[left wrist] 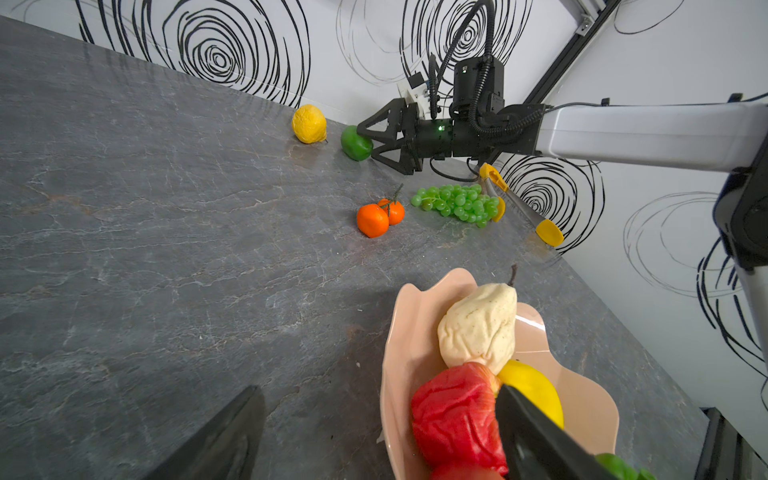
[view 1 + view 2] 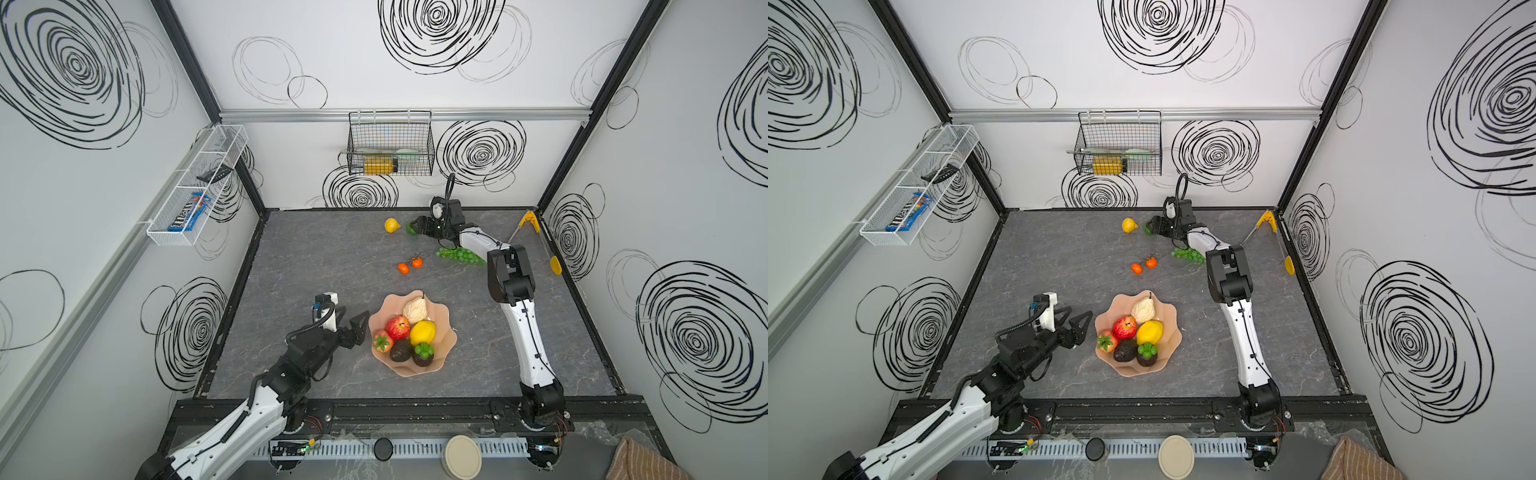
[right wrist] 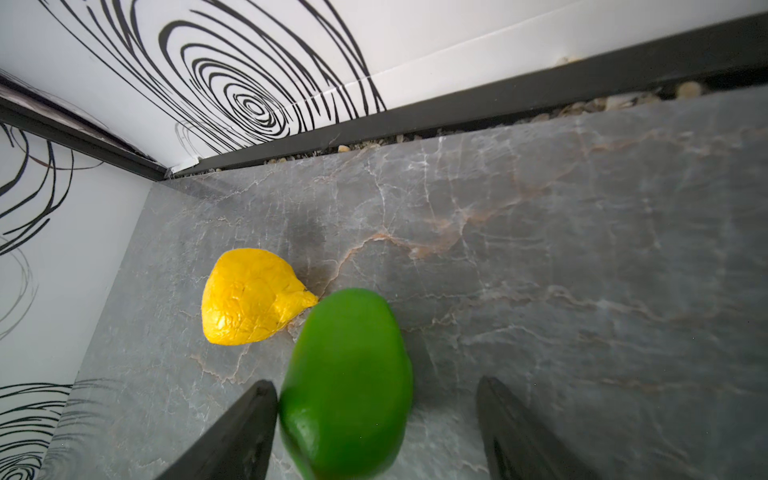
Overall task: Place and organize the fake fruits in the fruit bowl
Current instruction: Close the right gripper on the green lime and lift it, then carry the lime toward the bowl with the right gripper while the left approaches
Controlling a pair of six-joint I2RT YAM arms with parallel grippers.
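Between the parted black fingers of the right gripper, touching only one, the glossy green plastic lime is seen ungripped on the grey marble tabletop, its long axis toward twelve o'clock, far from the left gripper.

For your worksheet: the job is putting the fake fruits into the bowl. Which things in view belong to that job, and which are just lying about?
Belong to the job:
- fruit bowl, already part filled
- green fruit between the right hand's fingers
- yellow lemon
- small oranges
- grape bunch

Just lying about:
- yellow-tipped tongs
- wire basket
- white wall rack
- cream disc
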